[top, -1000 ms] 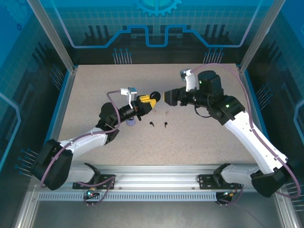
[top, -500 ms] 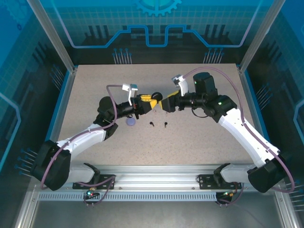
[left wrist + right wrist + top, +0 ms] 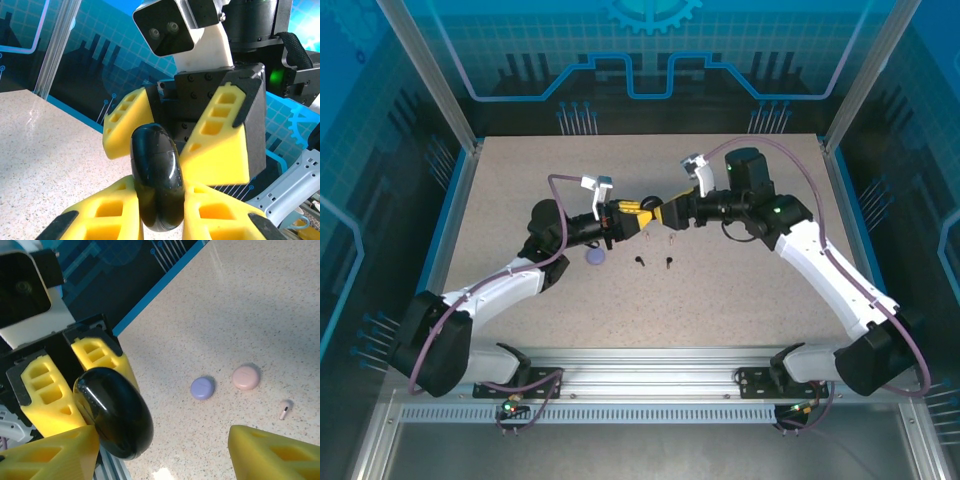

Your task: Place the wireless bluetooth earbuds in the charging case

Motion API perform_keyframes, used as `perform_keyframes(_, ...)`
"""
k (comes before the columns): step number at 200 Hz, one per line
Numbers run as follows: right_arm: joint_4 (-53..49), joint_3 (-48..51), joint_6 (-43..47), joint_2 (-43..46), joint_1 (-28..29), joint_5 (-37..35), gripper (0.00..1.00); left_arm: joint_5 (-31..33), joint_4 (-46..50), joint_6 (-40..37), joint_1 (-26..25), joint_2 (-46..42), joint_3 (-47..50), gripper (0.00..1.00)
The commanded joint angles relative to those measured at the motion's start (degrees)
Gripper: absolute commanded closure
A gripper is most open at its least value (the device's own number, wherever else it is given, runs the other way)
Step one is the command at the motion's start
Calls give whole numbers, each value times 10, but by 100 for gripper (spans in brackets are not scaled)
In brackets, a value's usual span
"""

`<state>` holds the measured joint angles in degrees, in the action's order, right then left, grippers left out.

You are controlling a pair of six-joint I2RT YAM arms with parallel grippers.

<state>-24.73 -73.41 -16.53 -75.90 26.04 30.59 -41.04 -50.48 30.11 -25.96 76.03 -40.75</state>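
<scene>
Left hand (image 3: 642,211) clenched, right hand (image 3: 663,215) spread

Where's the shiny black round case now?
Mid-table in the top view, the black case is pinched in the left gripper, with the right gripper's open fingers flanking it.

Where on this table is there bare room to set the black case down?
Bare: on the table, the far strip beyond the held black case, and the near stretch between the black earbuds and the rail. Crowded: mid-table, around the lavender case and earbuds.
</scene>
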Motion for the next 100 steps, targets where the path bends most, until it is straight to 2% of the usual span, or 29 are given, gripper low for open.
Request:
perform_keyframes(1, 32, -3, -16, -6, -27, -11, 32, -39, -9, 4, 1, -4, -17, 100)
perform_keyframes(65, 24, -3, -28, -1, -45, -27, 35, -45, -7, 4, 0, -9, -15, 100)
perform_keyframes(100, 20, 11, -10, 28, -49, 28, 35, -59, -6, 2, 0, -6, -18, 100)
